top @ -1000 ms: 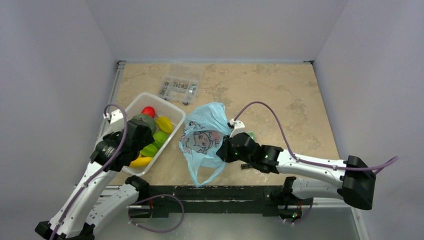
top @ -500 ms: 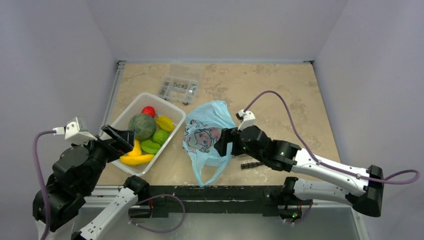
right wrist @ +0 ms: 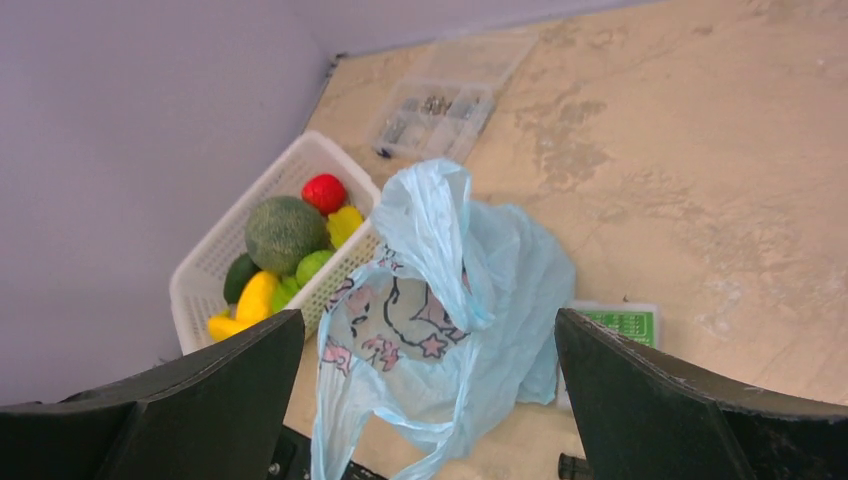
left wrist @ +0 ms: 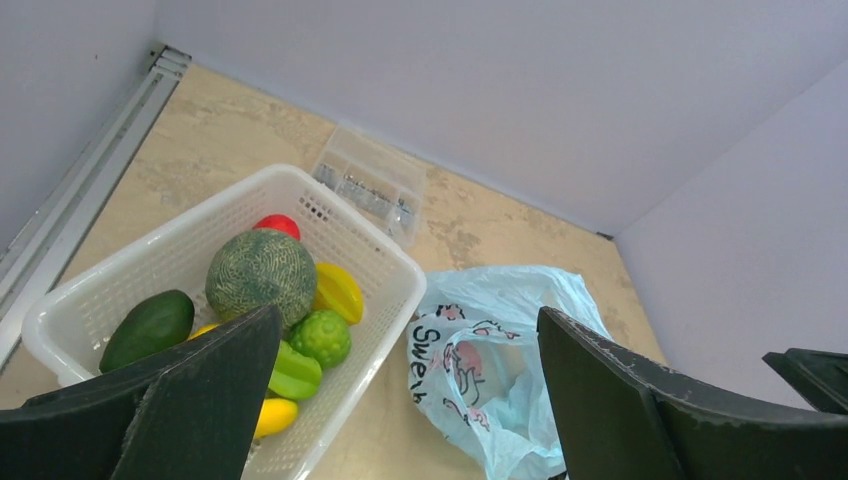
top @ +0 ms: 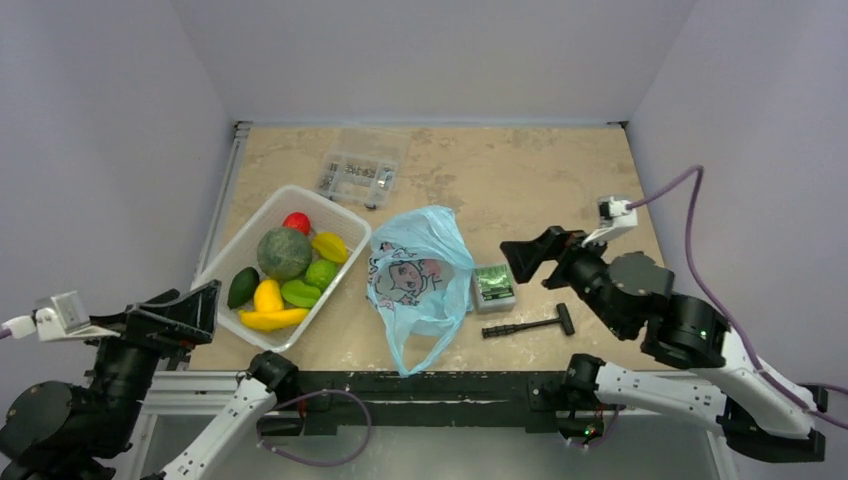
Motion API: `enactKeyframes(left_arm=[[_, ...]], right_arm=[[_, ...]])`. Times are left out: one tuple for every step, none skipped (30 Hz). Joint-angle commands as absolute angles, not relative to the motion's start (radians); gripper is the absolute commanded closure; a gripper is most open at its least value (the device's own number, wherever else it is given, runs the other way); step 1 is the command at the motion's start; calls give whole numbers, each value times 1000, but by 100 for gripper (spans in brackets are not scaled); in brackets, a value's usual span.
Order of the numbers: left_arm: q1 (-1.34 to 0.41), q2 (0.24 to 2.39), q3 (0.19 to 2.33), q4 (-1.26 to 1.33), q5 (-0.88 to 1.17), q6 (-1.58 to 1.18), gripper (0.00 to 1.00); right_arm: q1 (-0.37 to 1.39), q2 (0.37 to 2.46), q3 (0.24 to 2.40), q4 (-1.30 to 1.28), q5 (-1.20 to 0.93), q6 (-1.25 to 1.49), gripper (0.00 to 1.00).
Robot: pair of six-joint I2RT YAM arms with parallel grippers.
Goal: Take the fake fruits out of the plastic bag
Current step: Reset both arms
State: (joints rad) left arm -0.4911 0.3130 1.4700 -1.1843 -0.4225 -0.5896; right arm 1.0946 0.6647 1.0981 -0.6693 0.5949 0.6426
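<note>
The light-blue plastic bag [top: 420, 275] lies slumped on the table with its cartoon print facing up, and its mouth [right wrist: 430, 300] gapes toward the near edge. No fruit shows inside it. The fake fruits [top: 284, 252] lie together in the white mesh basket [top: 330, 205]: a melon, a red one, yellow ones, a lime and a dark avocado [left wrist: 147, 327]. My left gripper [top: 180, 312] hangs open at the near left, off the basket, with nothing in it. My right gripper [top: 540, 262] is open and raised to the right of the bag [left wrist: 500, 360], also with nothing in it.
A small green-topped box [top: 493, 285] lies just right of the bag, and a black T-handled tool [top: 530, 324] lies in front of it. A clear compartment box [top: 360, 170] sits at the back, beyond the basket. Walls close in on three sides.
My right gripper opened, let go of the bag and pulled back up to the right, uncovering the green box. My left arm drew back from the basket toward the near-left corner.
</note>
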Motion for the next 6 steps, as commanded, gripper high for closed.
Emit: enactKeyframes(left_arm=[[-485,290,1503,-1146,-459,-516,0],[-485,290,1510,-1149,-467,-514,0],[-486,291,1515,-1154,-470,-514,0],[-486,293,1524,-1158,-468,-514,0],[-486,293,1528,-1158,-463,-514,0],[-484,294,1529,-1158,-452,-515,0]], right_arm=[[1097,607,1170,-706,744,568,1],[1097,595,1175,-700,744,551,1],[1097,574,1161,-680,757,542,1],[1097,561,1139,-626,767,503,1],[1097,553,1127,-609,762,488,1],[1097,549,1119,-595,766,480,1]])
